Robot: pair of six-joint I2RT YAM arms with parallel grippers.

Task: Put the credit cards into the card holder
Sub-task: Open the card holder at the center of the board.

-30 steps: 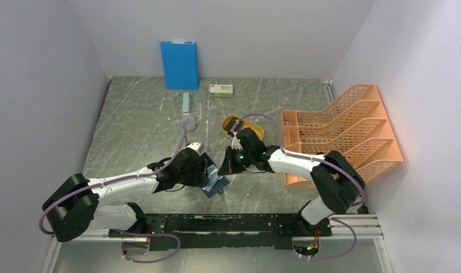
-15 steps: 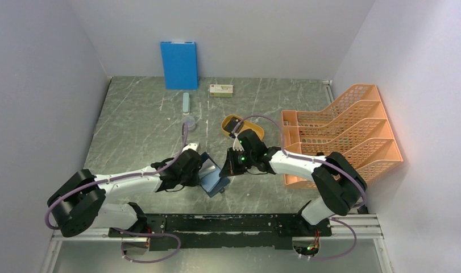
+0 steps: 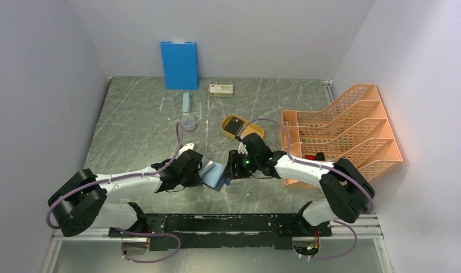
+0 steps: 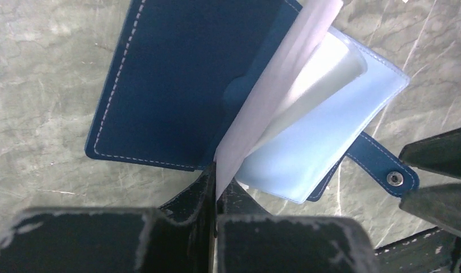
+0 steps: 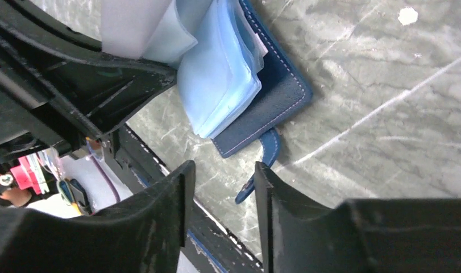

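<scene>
Now the left claw (image 4: 216,196) pinches the stitched navy card holder's (image 4: 177,85) glossy pale sleeve (image 4: 273,91); the right claw (image 5: 222,176) beside it has released, fingers spread.

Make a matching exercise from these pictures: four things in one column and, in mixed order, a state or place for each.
Things:
1. card holder
2. left end effector
3. right end effector
4. blue board

States or places:
a. leaning against the back wall
b. open, holding nothing
c. lying open on the table
d. shut on a pale sleeve

Pairs: 1-c, 2-d, 3-b, 4-a
</scene>
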